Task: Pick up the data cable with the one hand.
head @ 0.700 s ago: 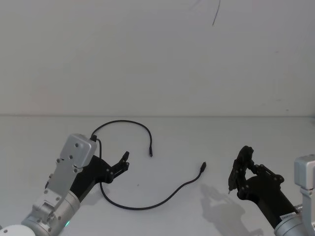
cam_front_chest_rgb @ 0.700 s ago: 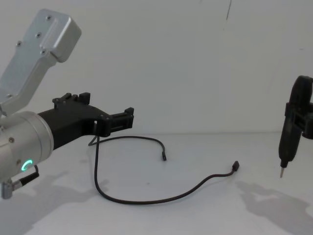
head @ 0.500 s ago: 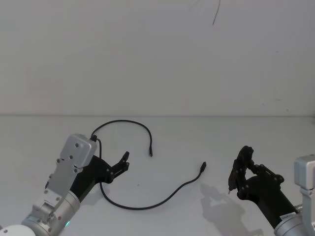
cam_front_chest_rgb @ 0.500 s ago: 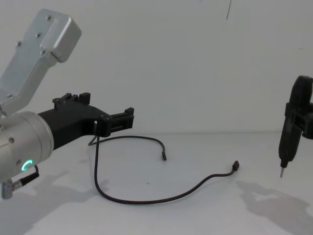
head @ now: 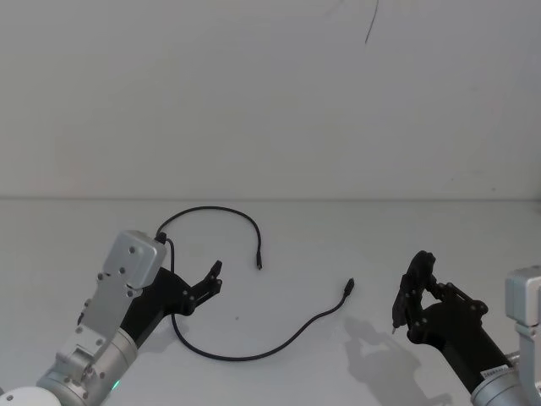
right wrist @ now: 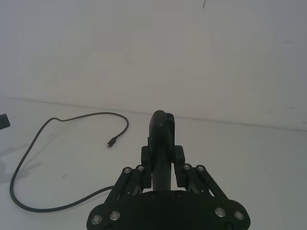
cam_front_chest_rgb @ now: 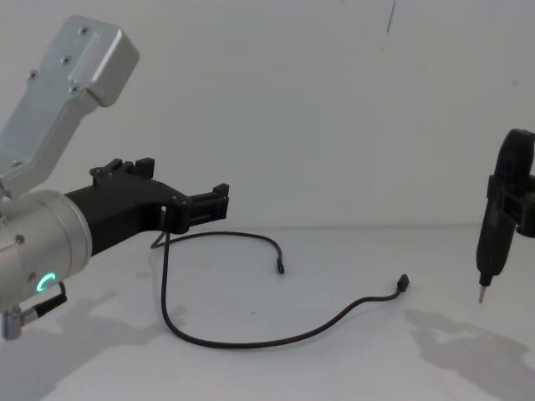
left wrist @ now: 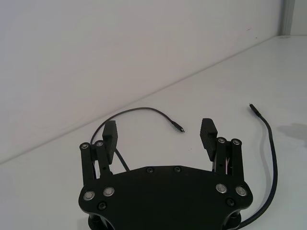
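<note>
The thin black data cable lies looped on the white counter, not yet grasped. The black angular left gripper hovers over its left bend with fingers spread, so descent and closing remain. The slim dark right gripper is parked at the right.

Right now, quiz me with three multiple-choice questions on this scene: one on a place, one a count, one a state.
1. Where is the data cable? A. on a hook B. on the table C. in a box
2. How many plugs does it show? A. one B. three C. two
3. The left pincer, over the cable's bend, is: A. open B. shut on the cable C. shut empty
Answers: 1 B, it lies curved on the white top; 2 C, one at each end; 3 A, its fingers stand wide apart. The right pincer hangs at the right.
</note>
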Tool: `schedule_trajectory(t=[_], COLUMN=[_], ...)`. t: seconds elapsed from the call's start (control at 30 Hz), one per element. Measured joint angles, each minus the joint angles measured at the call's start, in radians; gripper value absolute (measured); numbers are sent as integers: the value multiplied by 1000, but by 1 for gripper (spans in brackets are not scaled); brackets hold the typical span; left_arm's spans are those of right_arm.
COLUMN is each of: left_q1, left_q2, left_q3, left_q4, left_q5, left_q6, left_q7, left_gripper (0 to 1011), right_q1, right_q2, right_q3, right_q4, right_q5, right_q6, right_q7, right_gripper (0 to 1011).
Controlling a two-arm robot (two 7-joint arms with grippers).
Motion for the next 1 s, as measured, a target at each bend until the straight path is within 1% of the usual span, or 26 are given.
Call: schedule_trajectory(t=[0.53,0.77,0.83,0.9,1.0], left_q1=[-2,-15,-23,-25,-35], left_q2=[0,3,6,6,7], left_q3=[1,13,21,23,33], left_q4=[1,1,1,0,-4], left_q5=[0,-10,-20,-22,-32], left_q6=[1,27,52,59,91], left_q7=[-6,-50,-77,-85,-112], left_gripper=[1000,1000,1000,1000,1000], right_q1=[0,0,0,0,0], right_q2=[0,0,0,0,0], right_q3=[0,0,0,0,0], right_q4=[0,0,0,0,0], right_q5=[0,0,0,0,0], right_q6=[0,0,0,0,0], right_q7=[0,0,0,0,0], right_gripper=[269,269,269,269,269])
